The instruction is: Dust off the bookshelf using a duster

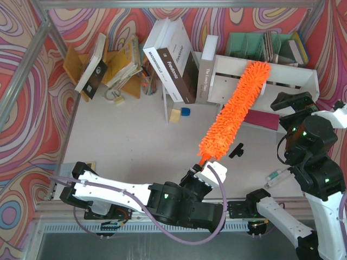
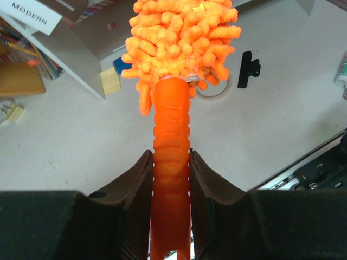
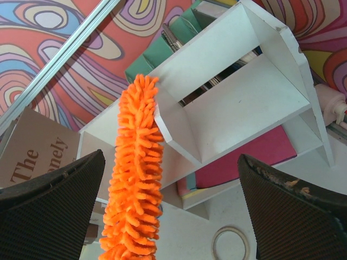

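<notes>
1. The word "MODERN" is read on a white label (image 2: 32, 12) in the left wrist view. "The" and the letters "nely" are read on a tan book cover (image 3: 38, 157).
2. The worktop (image 1: 124, 146) is pale and matt. It is enclosed by walls (image 1: 21, 135) printed with swirling red, purple and yellow bands.
3. The left end effector (image 2: 169, 162) is closed on the ribbed handle of the duster (image 1: 233, 116). The shaggy head is laid across the front of the bookshelf (image 1: 293, 76), its tip at the top board.
4. The right end effector (image 3: 171, 157) is held wide open and empty, facing the bookshelf.
</notes>
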### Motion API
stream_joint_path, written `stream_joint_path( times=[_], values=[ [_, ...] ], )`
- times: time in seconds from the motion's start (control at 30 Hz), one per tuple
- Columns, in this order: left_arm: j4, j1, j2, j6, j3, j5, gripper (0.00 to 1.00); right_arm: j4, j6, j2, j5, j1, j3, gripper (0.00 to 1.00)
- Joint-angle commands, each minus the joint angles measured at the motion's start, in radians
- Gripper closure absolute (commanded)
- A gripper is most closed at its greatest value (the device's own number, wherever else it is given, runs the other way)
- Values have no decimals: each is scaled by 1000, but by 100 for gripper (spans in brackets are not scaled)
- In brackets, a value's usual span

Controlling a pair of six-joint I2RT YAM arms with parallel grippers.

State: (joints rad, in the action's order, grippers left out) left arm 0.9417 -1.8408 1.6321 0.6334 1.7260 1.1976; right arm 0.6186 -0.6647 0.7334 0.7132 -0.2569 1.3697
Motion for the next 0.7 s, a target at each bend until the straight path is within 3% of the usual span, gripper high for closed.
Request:
stream_joint_path(
  times=[0.0, 0.23, 0.47, 0.6, 0.67],
  values=[
    [199, 2, -43, 221, -16, 51, 100, -2, -18, -7, 1, -5, -4, 1],
    [278, 7, -72, 342, -49, 84, 100, 0, -18, -1, -3, -4, 2, 1],
    [557, 26, 22, 539, 108, 143, 100, 4, -19, -3, -2, -4, -3, 1],
    [480, 39, 10, 418, 149, 176, 100, 3, -21, -1, -6, -4, 0, 1],
    [338, 43, -19, 285, 137, 189, 100, 3, -20, 1, -5, -4, 0, 1]
  ],
)
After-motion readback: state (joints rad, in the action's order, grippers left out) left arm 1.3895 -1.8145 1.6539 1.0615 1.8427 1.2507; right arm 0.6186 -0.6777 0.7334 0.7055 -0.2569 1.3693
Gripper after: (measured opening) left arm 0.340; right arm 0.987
